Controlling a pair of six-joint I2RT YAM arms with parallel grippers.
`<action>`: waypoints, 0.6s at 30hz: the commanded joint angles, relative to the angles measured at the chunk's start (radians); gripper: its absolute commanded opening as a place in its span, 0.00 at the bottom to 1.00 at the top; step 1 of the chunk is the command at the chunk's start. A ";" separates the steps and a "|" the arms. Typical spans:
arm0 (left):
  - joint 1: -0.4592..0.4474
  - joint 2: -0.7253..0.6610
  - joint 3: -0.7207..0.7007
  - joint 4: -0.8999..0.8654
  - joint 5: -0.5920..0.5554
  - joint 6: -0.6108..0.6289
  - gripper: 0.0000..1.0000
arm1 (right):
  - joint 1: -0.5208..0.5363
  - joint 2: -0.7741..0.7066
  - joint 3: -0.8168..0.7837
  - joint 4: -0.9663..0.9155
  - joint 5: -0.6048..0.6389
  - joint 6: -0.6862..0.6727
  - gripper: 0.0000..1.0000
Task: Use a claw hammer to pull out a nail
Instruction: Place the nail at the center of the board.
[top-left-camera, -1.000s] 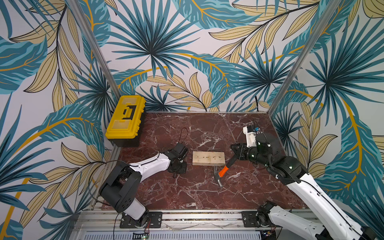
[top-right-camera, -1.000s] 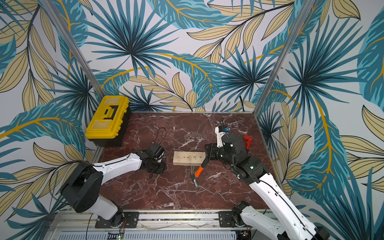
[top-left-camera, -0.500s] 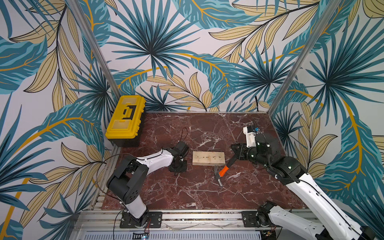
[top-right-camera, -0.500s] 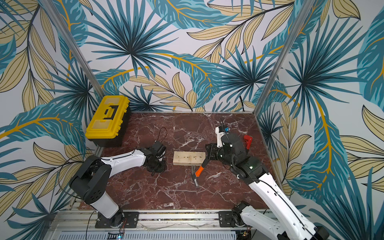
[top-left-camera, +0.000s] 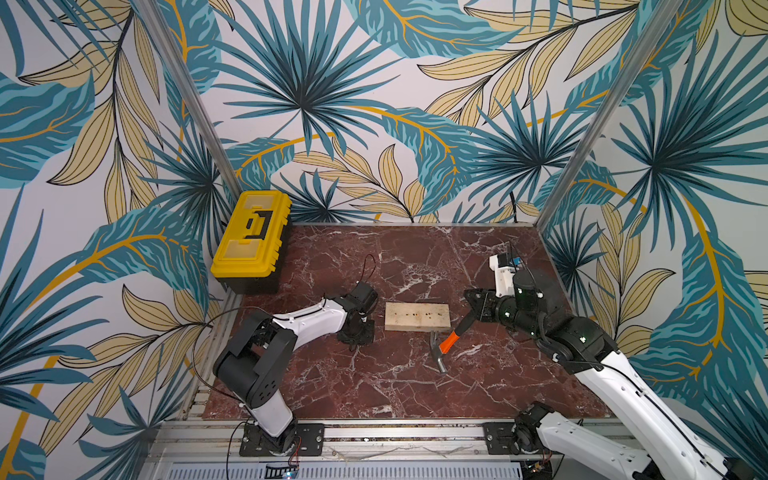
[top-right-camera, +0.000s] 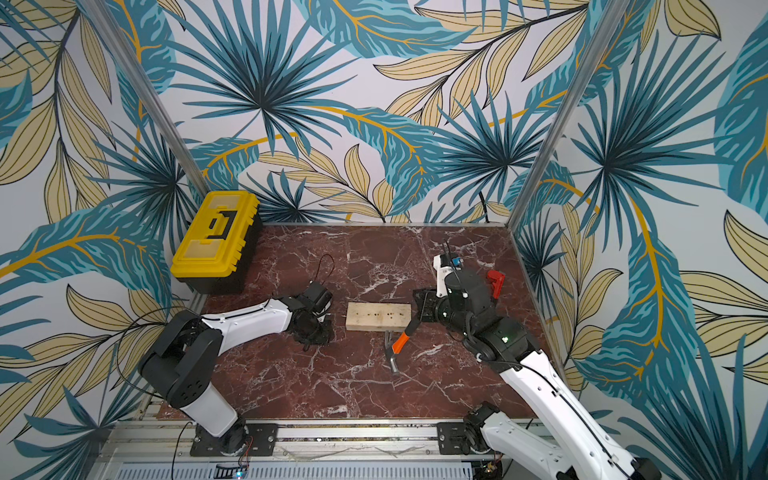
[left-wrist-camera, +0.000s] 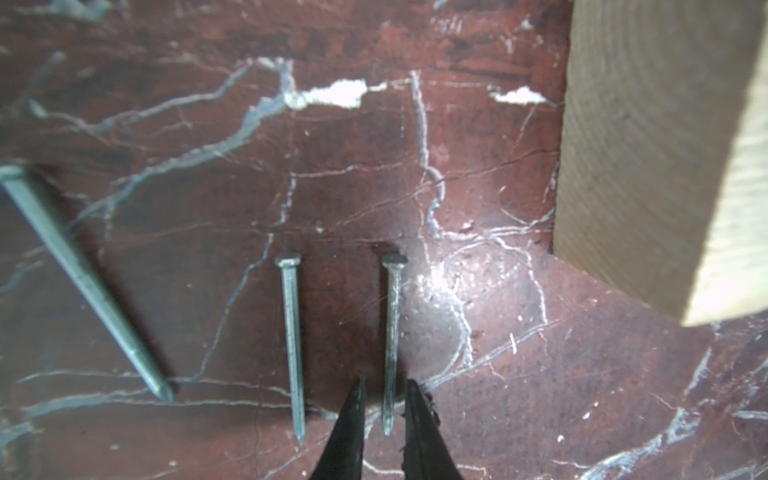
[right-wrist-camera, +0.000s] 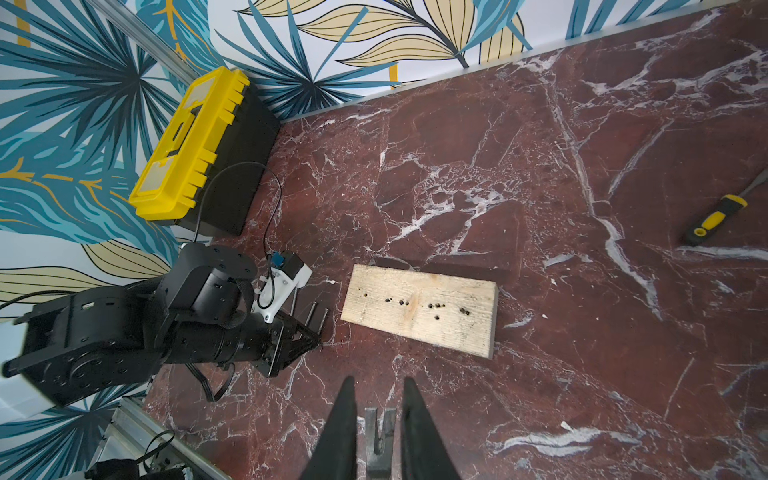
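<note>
The right gripper (top-left-camera: 473, 312) is clamped on the black handle end of the claw hammer (top-left-camera: 448, 343). The hammer's long axis slants from that grip, right of the wood block (top-left-camera: 417, 316), toward the near left, with the steel head off the block's near-right corner. Just left of the block, the left gripper (left-wrist-camera: 385, 382) has its jaws slightly parted around the tip of a nail (left-wrist-camera: 392, 324). That nail lies flat beside two more loose nails (left-wrist-camera: 292, 345). The block seems to show only empty holes. The yellow toolbox (top-left-camera: 251, 237) at far left is closed, so its contents are hidden.
</note>
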 joint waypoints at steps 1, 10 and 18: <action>0.005 -0.014 0.021 -0.021 -0.026 0.007 0.22 | -0.003 -0.031 -0.012 0.070 0.009 0.015 0.00; 0.005 -0.048 0.094 -0.057 0.003 0.050 0.30 | -0.003 -0.038 -0.018 0.078 0.078 0.005 0.00; 0.005 -0.101 0.182 -0.115 0.022 0.089 0.35 | -0.031 -0.014 0.005 0.092 0.161 -0.013 0.00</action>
